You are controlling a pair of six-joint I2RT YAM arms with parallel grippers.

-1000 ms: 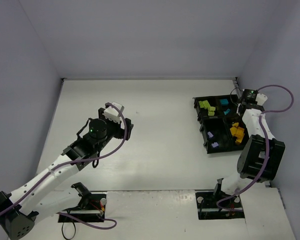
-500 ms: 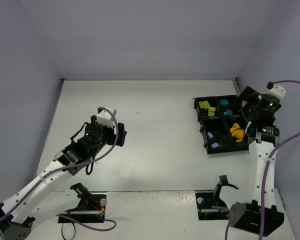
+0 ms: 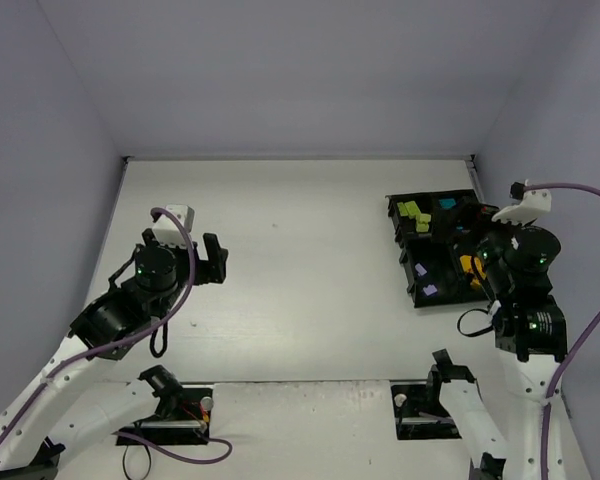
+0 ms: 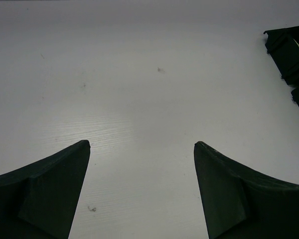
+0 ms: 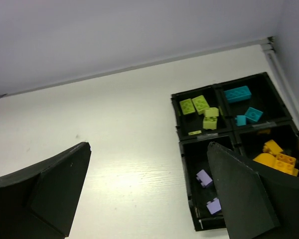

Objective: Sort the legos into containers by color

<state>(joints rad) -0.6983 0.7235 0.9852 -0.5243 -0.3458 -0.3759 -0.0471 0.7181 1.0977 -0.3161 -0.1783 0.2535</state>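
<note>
A white counter [image 3: 310, 260] is enclosed by plain lavender-grey walls [image 3: 280, 70] on 3 sides; faint specks are noted on its surface. The containers [image 5: 182, 149], 1 black divided tray, are set at the far right, near the right wall. The legos are sorted inside: lime green bricks [image 5: 199, 105] far-left, cyan bricks [image 5: 237, 93] far-right, 2 lavender bricks [image 5: 204, 178] near-left, orange bricks [image 5: 276, 158] near-right. In the overhead view the tray's right edge is partly covered by the right arm. The left claw [image 4: 140, 145] is spread wide and empty over bare counter, well apart from the tray; the right claw [image 5: 148, 145] is likewise wide and empty, raised near the tray
</note>
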